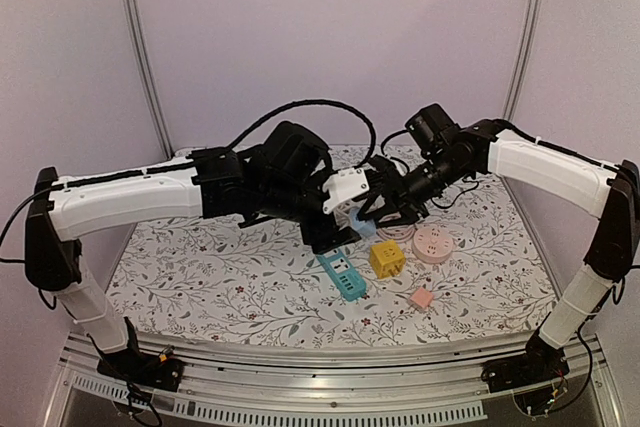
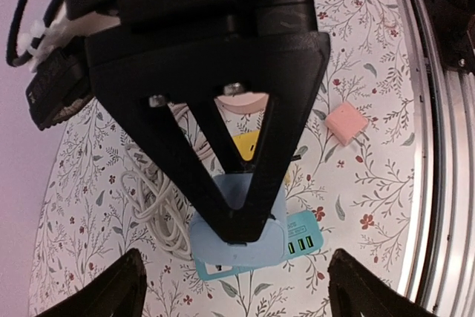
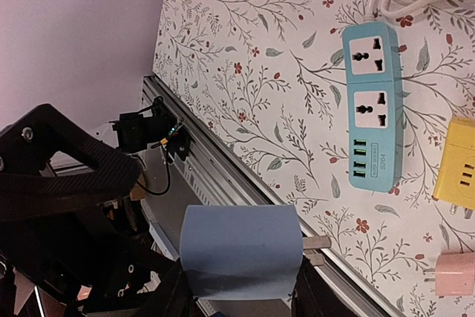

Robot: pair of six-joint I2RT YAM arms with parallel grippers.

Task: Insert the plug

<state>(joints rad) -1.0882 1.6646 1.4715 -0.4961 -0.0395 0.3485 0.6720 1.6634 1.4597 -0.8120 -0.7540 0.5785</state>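
While your right claw [image 3: 241, 291] grips the blue plug [image 3: 241, 250] clear of the teal power strip [image 3: 373, 105], nothing is inserted yet; your left claw [image 2: 237, 287] is spread wide.

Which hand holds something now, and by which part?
The right hand holds the blue plug by its body sides; the left hand holds nothing.

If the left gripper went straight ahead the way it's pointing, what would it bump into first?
Probably the blue plug, pinched in the right gripper straight ahead of the left gripper and its open jaws. The teal power strip lies beyond it. How near the plug is, I can't tell.
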